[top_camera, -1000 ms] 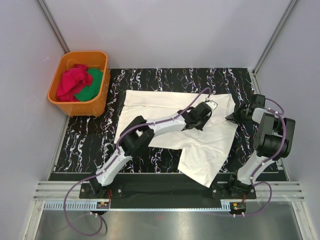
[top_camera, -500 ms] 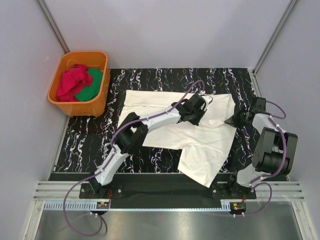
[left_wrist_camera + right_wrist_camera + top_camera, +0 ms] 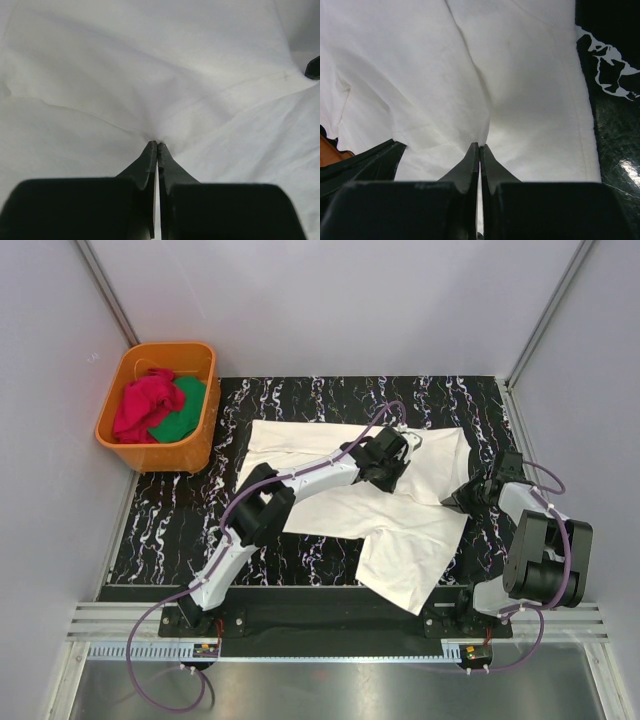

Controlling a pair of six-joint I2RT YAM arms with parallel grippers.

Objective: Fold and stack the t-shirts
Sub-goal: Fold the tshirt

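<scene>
The cream-white t-shirt (image 3: 400, 530) lies spread to the right of the orange tub (image 3: 207, 410), its long axis running away from the tub. The left gripper (image 3: 392, 452) is pinched fully closed on a pucker of this cloth. The right gripper (image 3: 452, 498), likewise closed on the cloth, holds the edge of a folded-over layer. Judgement: both holds sit on the side away from the tub, and the fold should carry cloth toward the front. The red t-shirt (image 3: 140, 405) sits in the tub.
</scene>
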